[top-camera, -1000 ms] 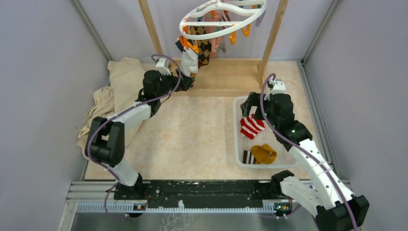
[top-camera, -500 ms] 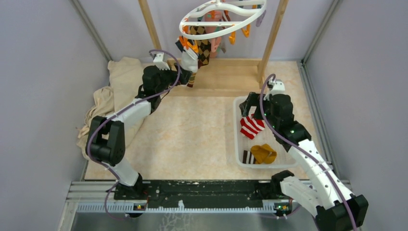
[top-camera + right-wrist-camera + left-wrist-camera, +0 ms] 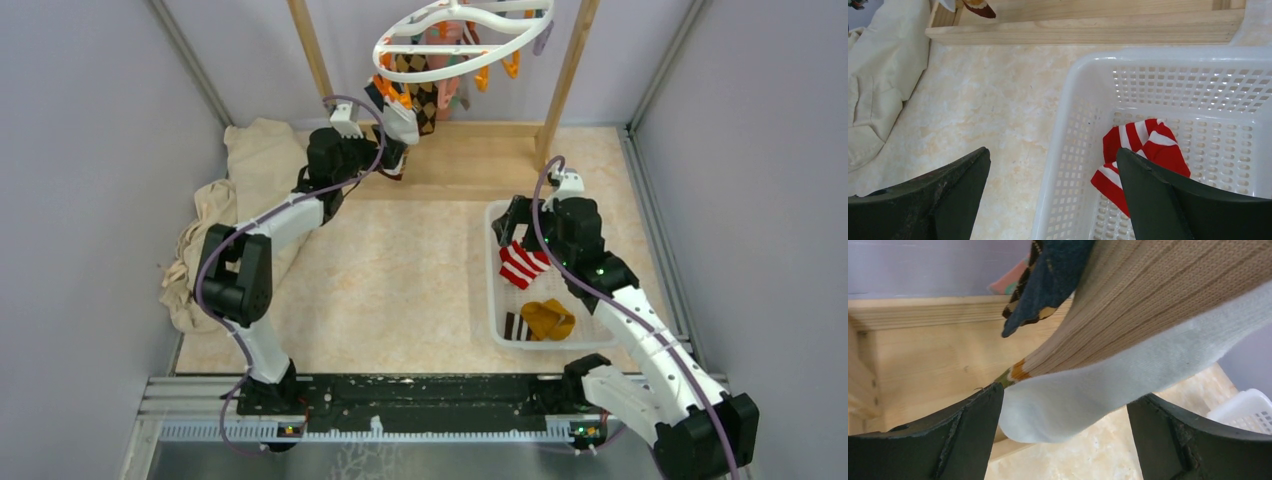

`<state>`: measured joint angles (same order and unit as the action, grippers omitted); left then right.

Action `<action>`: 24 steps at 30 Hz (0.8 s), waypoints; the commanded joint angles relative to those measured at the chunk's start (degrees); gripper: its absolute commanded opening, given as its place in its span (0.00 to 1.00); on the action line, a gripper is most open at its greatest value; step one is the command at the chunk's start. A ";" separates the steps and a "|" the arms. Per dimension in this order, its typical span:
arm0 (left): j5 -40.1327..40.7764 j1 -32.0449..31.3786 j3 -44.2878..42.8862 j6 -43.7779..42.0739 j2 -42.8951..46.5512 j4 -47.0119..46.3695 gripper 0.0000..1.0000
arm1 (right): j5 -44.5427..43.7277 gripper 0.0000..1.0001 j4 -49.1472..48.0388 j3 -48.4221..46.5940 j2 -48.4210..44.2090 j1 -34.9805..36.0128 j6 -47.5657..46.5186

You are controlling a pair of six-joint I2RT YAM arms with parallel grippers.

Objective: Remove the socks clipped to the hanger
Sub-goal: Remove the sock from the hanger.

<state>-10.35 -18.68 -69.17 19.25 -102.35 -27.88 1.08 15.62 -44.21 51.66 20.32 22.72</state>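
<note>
The white round hanger (image 3: 462, 38) hangs at the top centre with orange clips and several socks below it: a white sock (image 3: 401, 122), a brown argyle sock (image 3: 424, 105) and a pink one behind. My left gripper (image 3: 388, 152) is open right under them. In the left wrist view the white sock (image 3: 1088, 395) lies between my open fingers (image 3: 968, 435), with a tan ribbed sock (image 3: 1148, 305) and a navy sock (image 3: 1055, 277) above. My right gripper (image 3: 513, 222) is open and empty over the basket's left rim, above the red-white striped sock (image 3: 1143, 150).
The white perforated basket (image 3: 493, 290) at the right holds the striped sock (image 3: 522, 263) and a mustard yellow sock (image 3: 548, 318). A wooden frame (image 3: 470, 160) stands at the back. A cream cloth (image 3: 225, 215) lies bunched at the left wall.
My left gripper has moved toward the back, closer under the hanging socks. My right arm has barely moved.
</note>
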 commanded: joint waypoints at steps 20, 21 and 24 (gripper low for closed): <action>2.69 -12.13 -1.75 -2.56 8.39 8.94 0.23 | 6.45 0.96 -7.02 -0.74 2.18 -1.37 1.91; 3.27 -12.77 -2.16 -2.44 8.85 10.62 0.23 | 7.40 0.96 -7.75 -1.16 2.47 -1.44 1.92; 3.81 -14.01 -2.45 -0.22 10.28 14.47 0.23 | 10.89 0.95 -10.28 -2.68 3.86 -1.51 1.89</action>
<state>-8.80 -31.29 -70.96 17.96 -94.59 -19.05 6.94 11.92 -43.51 54.28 19.53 24.16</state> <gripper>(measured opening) 0.233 0.962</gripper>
